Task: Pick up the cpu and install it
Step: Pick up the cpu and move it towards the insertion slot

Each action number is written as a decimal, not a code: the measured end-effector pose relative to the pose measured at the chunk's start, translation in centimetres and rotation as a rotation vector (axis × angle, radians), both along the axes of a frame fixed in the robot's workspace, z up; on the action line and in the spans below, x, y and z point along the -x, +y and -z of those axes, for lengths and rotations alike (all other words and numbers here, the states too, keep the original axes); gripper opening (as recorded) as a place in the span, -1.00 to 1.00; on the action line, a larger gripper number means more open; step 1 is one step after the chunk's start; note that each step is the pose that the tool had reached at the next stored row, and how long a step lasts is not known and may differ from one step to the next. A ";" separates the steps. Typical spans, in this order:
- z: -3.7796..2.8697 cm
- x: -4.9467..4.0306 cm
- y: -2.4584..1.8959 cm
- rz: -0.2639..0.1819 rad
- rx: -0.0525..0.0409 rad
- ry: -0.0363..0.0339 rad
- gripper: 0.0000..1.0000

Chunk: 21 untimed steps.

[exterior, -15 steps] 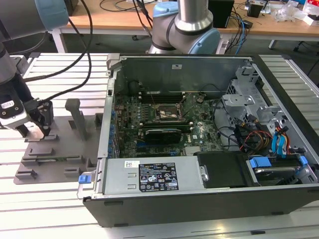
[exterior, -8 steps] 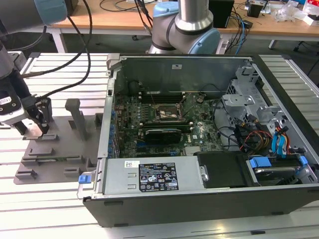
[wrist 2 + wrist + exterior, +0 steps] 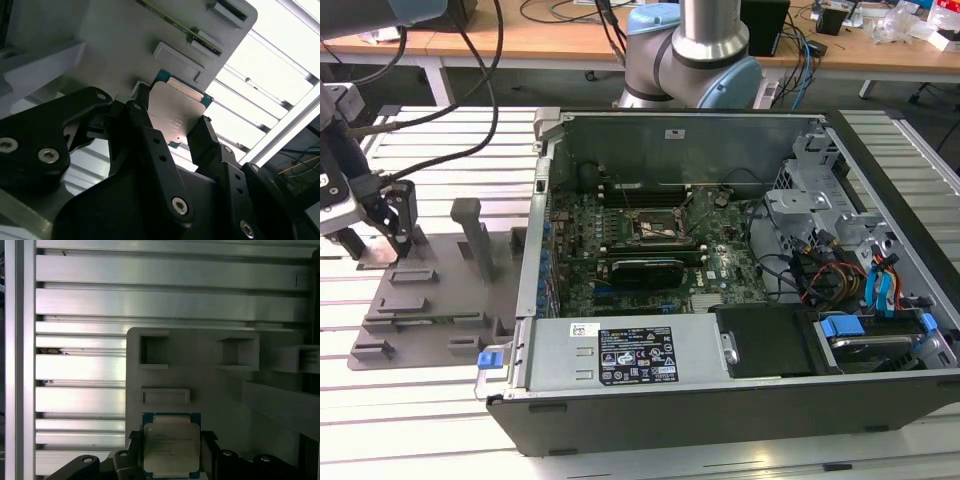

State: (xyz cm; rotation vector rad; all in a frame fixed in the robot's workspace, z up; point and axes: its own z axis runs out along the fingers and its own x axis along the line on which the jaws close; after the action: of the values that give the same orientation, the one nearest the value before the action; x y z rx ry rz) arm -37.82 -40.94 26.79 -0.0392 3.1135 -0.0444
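The chip [image 3: 171,447], clamped at its edges by the gripper [image 3: 172,117] above the grey tray [image 3: 200,375], should be kept level and squarely held.

Slatted aluminium tabletop [image 3: 410,425], behind it a cable-strewn wooden desk [image 3: 880,52].

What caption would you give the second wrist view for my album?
Silvery cpu held by the gripper above the grey tray, seen close from the robot's wrist.
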 end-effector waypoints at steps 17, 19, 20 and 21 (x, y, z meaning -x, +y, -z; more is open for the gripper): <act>-3.87 0.00 0.00 0.000 0.0000 0.0000 0.09; -4.39 0.00 0.00 0.000 0.0000 0.0001 0.09; -4.54 0.00 0.00 0.000 0.0000 0.0000 0.09; -4.82 0.00 0.00 0.000 0.0000 0.0000 0.09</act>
State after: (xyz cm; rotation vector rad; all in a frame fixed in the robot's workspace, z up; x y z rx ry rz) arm -37.82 -40.94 31.62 -0.0392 3.1135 -0.0445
